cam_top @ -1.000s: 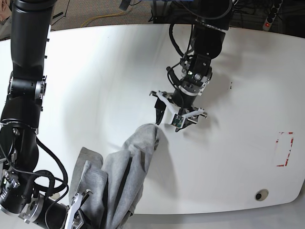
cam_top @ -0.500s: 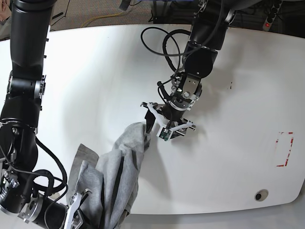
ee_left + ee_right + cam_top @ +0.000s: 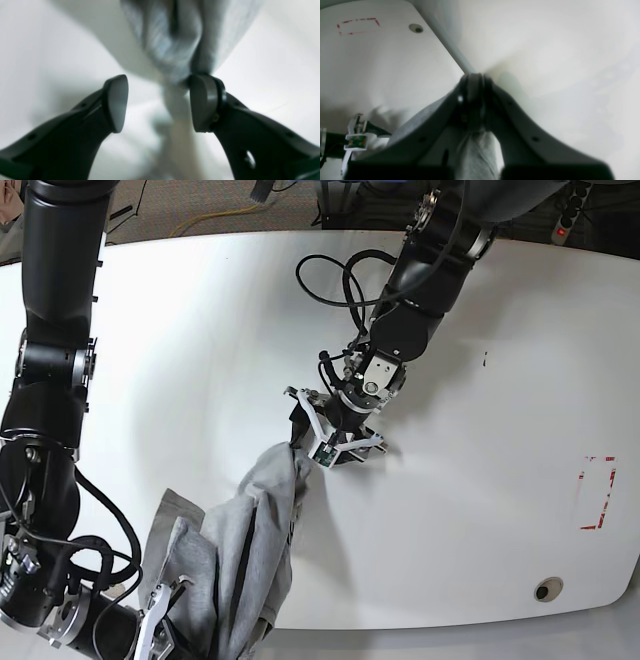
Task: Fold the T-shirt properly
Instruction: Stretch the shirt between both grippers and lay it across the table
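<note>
White table (image 3: 200,330) with red tape rectangle (image 3: 597,493) and small round hole (image 3: 545,589) near one corner.

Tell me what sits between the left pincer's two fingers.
Bare table and blurred shadow, per the left wrist view. The left pincer is open; the T-shirt bunches at one finger's tip, not across the gap.

The T-shirt (image 3: 250,550) is soft heathered cloth — the table (image 3: 480,510) smooth, white, faintly glossy.

Heather-grey T-shirt (image 3: 245,555), white table (image 3: 480,520)
</note>
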Robot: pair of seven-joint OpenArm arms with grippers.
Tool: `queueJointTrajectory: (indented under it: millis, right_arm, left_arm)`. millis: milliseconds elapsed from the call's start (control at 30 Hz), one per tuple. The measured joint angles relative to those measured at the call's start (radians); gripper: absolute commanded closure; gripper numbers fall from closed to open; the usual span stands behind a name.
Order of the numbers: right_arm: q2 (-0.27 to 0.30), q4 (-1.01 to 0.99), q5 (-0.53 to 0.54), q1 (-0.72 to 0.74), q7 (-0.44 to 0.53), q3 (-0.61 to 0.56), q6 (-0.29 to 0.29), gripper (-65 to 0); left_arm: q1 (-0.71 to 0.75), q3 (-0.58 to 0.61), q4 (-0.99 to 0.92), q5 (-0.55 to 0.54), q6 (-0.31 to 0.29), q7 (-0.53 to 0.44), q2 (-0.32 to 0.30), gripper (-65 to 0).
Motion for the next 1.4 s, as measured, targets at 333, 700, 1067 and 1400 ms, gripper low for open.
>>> queueJointTrajectory:
  millis: [333, 700, 1067, 1400]
  right_arm:
    - [0.006, 0.000, -0.008, -0.003, -0.019, 0.000, -0.003, 0.0]
    - [0.008, 0.000, -0.005, -0.019, -0.019, 0.002, -0.003, 0.0]
    - [0.009, 0.000, -0.014, -0.055, -0.025, 0.002, -0.004, 0.0]
    - [0.005, 0.000, -0.008, -0.054, -0.019, 0.002, -0.003, 0.0]
  left_arm:
    - [-0.043, 0.056, -0.126, -0.004, 0.006, -0.104, 0.008, 0.0]
    - [0.004, -0.032, -0.009, 0.001, 0.006, -0.075, 0.003, 0.0]
    - [0.164, -0.050, 0.385, 0.000, 0.001, 0.056, -0.139, -0.4]
    - [0.222, -0.042, 0.448, 0.000, -0.004, 0.131, -0.165, -48.2]
